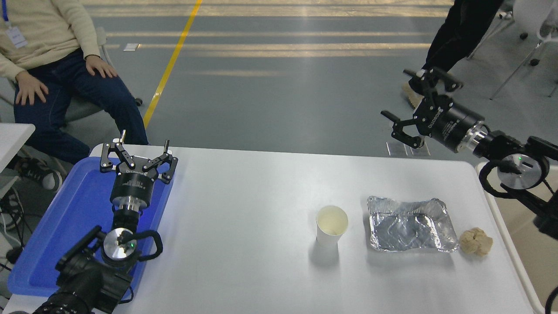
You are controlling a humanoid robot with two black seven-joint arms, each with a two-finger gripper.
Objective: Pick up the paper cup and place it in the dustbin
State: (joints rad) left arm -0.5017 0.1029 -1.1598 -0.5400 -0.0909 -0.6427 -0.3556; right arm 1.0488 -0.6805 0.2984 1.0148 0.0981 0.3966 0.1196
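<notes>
Now cup (331,225) stands upright on surface (244,226), just left of foil tray (409,230). Right gripper (417,104) spread wide, raised beyond tray, empty. Left gripper (138,153) wide, parked far left of cup.

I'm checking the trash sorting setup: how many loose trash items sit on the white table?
3: the paper cup upright near the middle, the foil tray to its right, and the crumpled paper ball beside the tray's right edge. None seems hidden.
</notes>
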